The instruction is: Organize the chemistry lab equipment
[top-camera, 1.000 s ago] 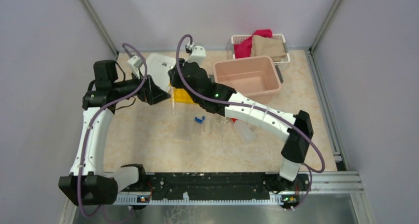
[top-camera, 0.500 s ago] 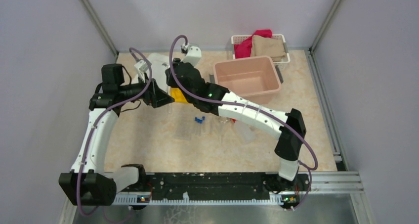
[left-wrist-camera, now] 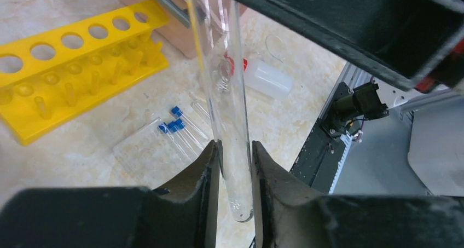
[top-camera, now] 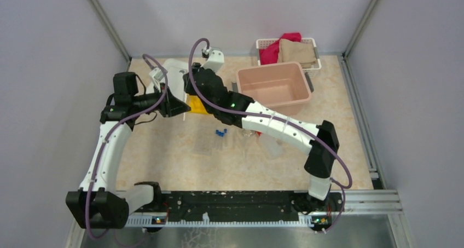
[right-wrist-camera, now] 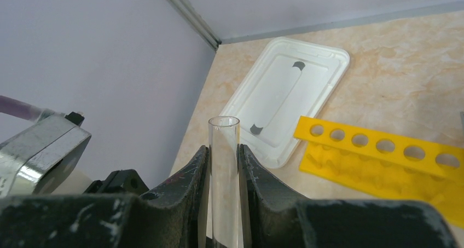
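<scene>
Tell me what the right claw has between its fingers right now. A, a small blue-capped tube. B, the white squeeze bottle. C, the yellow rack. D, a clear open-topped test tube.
D: in the right wrist view the right claw is closed on a clear test tube whose rim is open, with no cap on it.

pink tub point(top-camera: 271, 65), white lid point(right-wrist-camera: 284, 94), basket point(top-camera: 262, 41), seemingly cloths point(top-camera: 295, 51)
</scene>
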